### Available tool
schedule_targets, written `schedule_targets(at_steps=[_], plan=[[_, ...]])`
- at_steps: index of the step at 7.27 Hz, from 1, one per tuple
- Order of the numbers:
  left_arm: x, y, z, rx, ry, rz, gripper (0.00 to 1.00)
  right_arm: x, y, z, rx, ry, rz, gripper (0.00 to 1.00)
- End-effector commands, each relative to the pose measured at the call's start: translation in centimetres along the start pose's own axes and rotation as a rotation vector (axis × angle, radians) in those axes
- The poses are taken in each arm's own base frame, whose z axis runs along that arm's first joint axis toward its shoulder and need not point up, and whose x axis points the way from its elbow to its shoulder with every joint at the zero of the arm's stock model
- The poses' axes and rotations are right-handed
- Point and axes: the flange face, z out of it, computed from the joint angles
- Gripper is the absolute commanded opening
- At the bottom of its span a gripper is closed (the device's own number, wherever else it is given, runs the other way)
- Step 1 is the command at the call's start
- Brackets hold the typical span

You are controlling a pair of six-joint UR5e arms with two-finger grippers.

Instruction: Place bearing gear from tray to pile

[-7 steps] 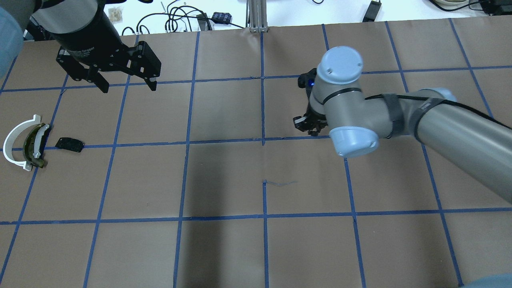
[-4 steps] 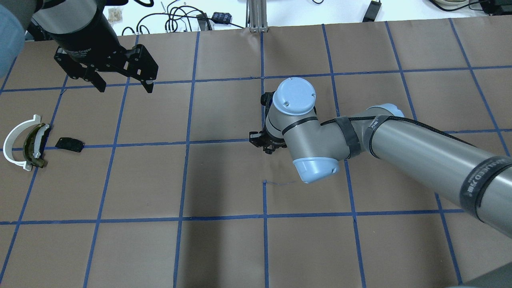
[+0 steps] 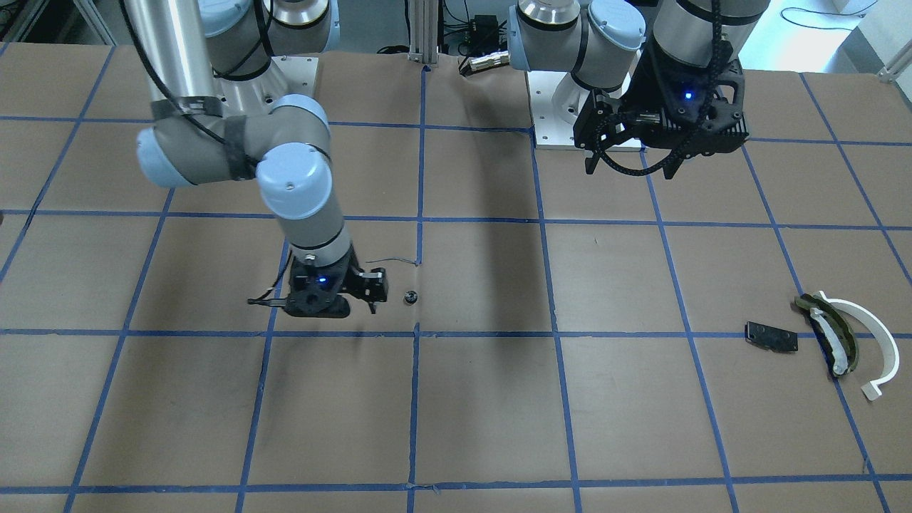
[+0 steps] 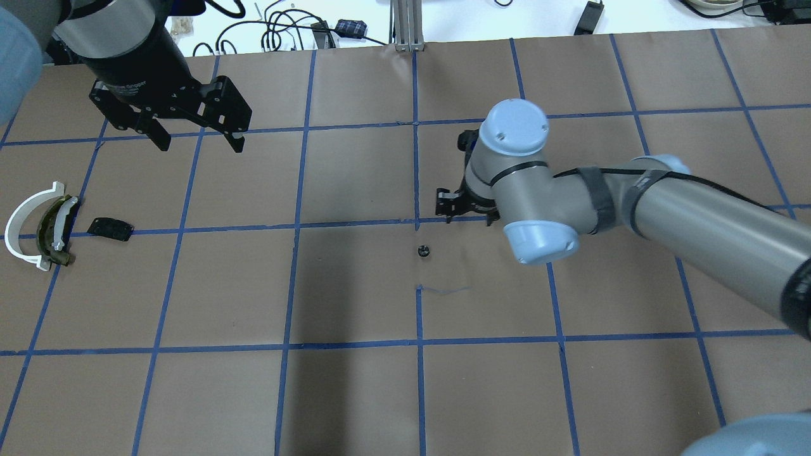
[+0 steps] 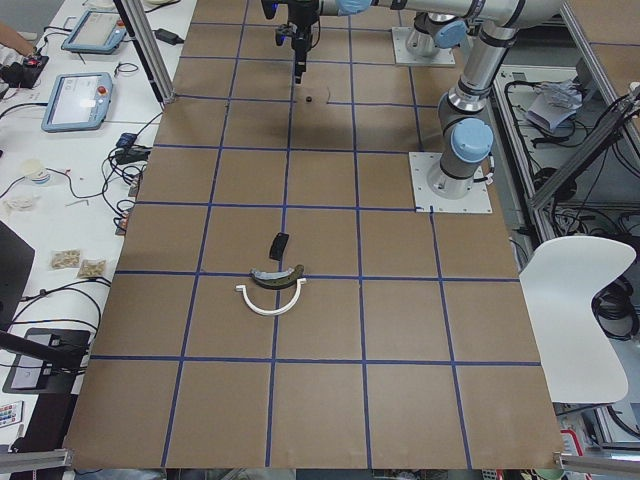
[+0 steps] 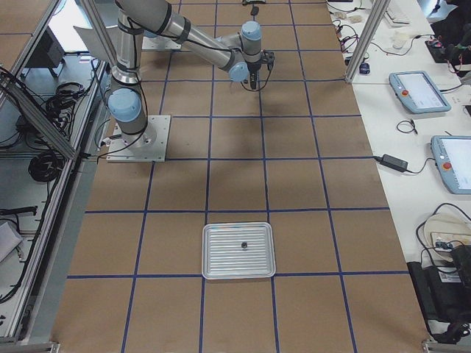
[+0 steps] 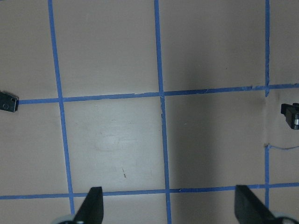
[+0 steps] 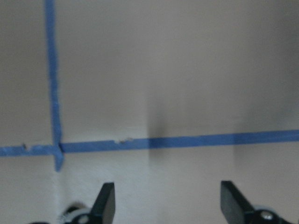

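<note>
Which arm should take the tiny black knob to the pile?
Probably the left: the pile lies on its side, the left gripper is open, and the bearing gear sits loose mid-table. The right gripper is nearer, though.

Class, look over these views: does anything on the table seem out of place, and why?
Yes. The bearing gear lies alone on the table, near its centre, far from the pile at the robot's left end. The right pincer near it is open and empty, so the gear looks stranded.

Grey tubular arms [image 4: 697, 209] with pale-blue joint caps [image 4: 513, 125] — black cable [image 4: 741, 197] strapped alongside, black fingers [image 4: 159, 135], blue wrist lights [image 3: 687, 93].
</note>
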Motion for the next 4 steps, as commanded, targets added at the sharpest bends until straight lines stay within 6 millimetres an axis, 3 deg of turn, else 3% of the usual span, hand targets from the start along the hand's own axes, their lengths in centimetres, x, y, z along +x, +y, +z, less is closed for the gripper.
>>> schedule_targets(at_steps=[1, 2, 3, 4], plan=[[0.6, 0.5, 0.9, -0.016, 0.005, 0.010, 1.00, 21.5, -1.8, -6.2, -0.108, 0.176, -0.133, 1.00], [0.6, -0.3, 2.2, -0.027, 0.026, 0.008, 1.00, 32.5, -1.0, -7.6, -0.154, 0.209, -0.133, 1.00], [1.8, -1.8, 5.5, -0.033, 0.143, 0.001, 1.00, 41.5, 1.2, -8.5, -0.164, 0.201, -0.119, 1.00], [3.1, -2.4, 9.7, -0.007, 0.192, -0.013, 1.00, 48.5, 2.7, -9.5, -0.108, 0.185, -0.217, 1.00]])
